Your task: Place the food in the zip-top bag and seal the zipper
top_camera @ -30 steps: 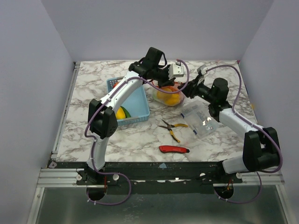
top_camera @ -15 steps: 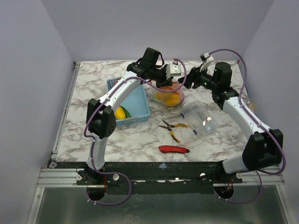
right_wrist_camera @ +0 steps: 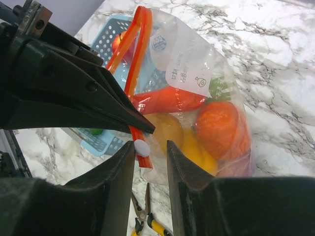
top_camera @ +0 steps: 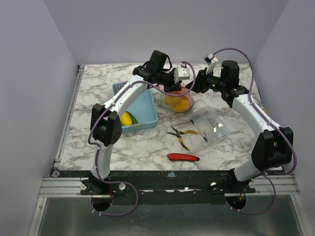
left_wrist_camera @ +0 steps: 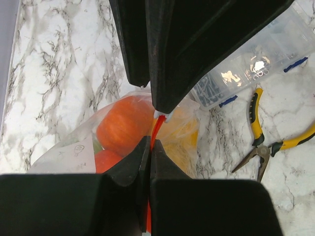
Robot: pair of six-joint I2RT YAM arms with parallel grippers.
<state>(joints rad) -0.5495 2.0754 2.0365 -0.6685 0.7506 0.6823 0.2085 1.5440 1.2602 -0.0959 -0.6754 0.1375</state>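
Note:
The zip-top bag [top_camera: 178, 101] stands behind the table's middle, holding orange [right_wrist_camera: 221, 128], red [right_wrist_camera: 167, 101] and yellow [right_wrist_camera: 197, 147] toy food. My left gripper [left_wrist_camera: 150, 146] is shut on the red-orange zipper [left_wrist_camera: 156, 129] and holds the bag's mouth up; in the top view it [top_camera: 183, 84] is just above the bag. My right gripper [right_wrist_camera: 150, 147] is open, its fingers on either side of the zipper's end and the white slider [right_wrist_camera: 141, 147]. In the top view it [top_camera: 195, 85] meets the left gripper. The zipper [right_wrist_camera: 135, 39] runs up and away.
A light blue basket [top_camera: 147, 105] left of the bag holds yellow and green food [top_camera: 129, 118]. Yellow-handled pliers [top_camera: 182, 133], a red utility knife [top_camera: 183, 157] and a stiff clear packet [top_camera: 210, 125] lie in front and to the right.
My right arm has risen a little and tilted, its gripper still at the bag's mouth beside the left gripper. The left gripper and bag have stayed in place.

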